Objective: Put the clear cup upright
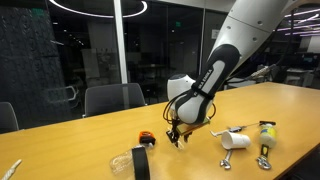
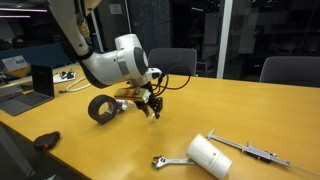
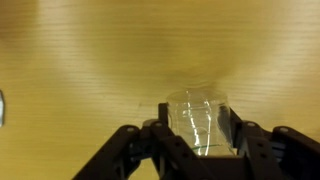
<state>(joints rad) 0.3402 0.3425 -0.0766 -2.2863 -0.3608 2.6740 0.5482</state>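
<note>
Over the wooden table (image 1: 290,105), jaws pinch the clear cup (image 3: 198,120), its long axis unclear.

The robot arm (image 2: 120,58) comes in from the upper left of the frame and bends down to the wooden table (image 2: 230,110). Its gripper (image 2: 152,107) is low over the tabletop left of centre, just right of a black tape roll (image 2: 100,108), and how its jaws stand is too small to tell. In the lower right a white cup (image 2: 210,155) lies on its side, with a small wrench (image 2: 163,160) just left of it and a long metal tool (image 2: 255,152) to its right, while a laptop (image 2: 40,80) sits at the left edge.
</note>
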